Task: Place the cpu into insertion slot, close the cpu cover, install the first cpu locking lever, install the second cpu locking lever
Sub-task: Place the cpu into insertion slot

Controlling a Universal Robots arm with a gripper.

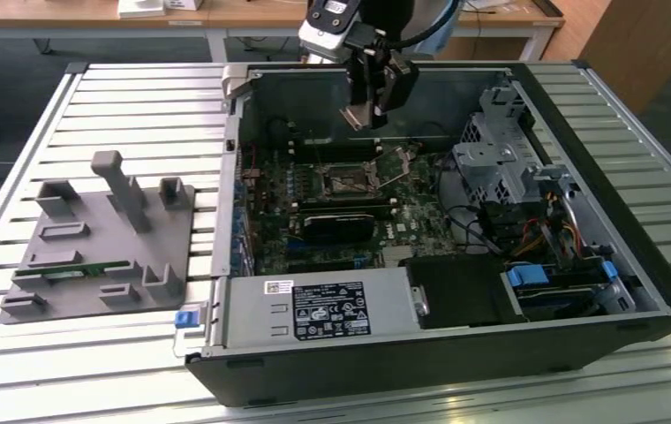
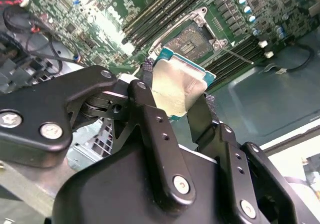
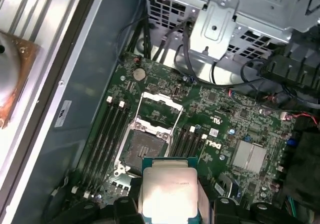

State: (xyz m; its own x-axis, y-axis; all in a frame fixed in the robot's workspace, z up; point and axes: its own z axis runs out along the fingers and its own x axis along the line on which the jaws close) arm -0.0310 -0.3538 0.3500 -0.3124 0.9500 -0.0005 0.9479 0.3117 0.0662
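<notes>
hand [image 1: 363, 119] clamped on the cpu [image 3: 167, 189], hovering over the motherboard [image 3: 220, 109] inside the case [image 1: 430, 371], well above the insertion slot [image 3: 142, 149]. slot bare, cpu cover [image 3: 161, 98] flipped open. Step one underway, nothing seated; cover and both locking levers left to do
</notes>
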